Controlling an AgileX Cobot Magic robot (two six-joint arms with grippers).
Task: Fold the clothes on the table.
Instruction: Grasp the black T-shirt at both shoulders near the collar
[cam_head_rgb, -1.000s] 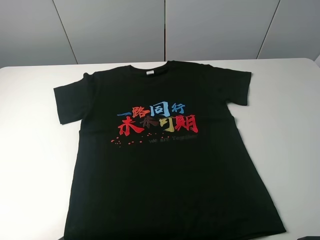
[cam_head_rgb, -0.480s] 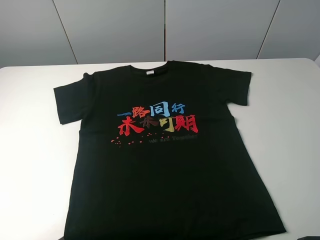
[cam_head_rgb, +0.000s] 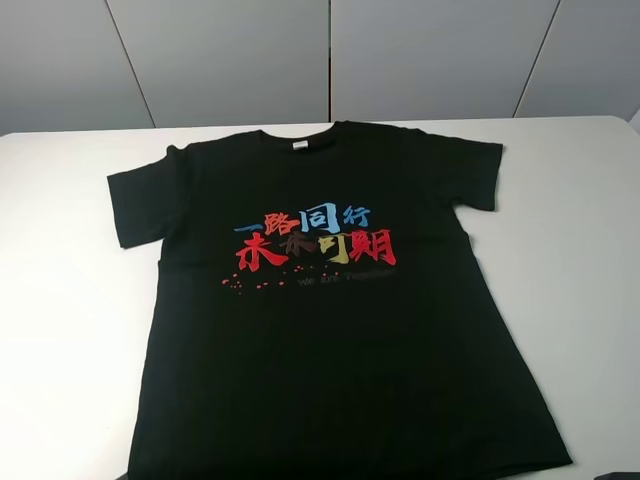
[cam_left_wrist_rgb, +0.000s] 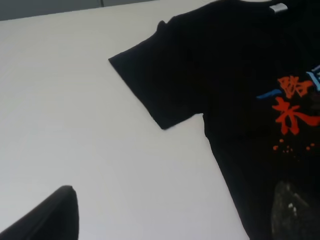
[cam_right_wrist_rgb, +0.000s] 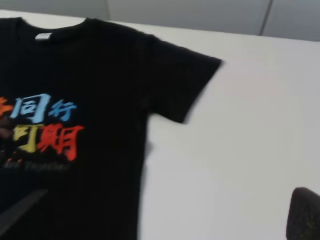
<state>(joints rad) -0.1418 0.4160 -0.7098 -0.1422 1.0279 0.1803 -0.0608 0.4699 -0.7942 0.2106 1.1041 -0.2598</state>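
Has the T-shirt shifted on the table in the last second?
No. The black T-shirt keeps its collar and sleeves where they were against the white table's far edge.

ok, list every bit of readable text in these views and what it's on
"一路同行": top row of the chest print on the black T-shirt, mostly blue with some red.
"未来可期": second row of the same print, in red, dark red and yellow.
"We are Together": small line under the characters, faint, so this reading is uncertain.
White neck label: too small to read.
No other text is visible.
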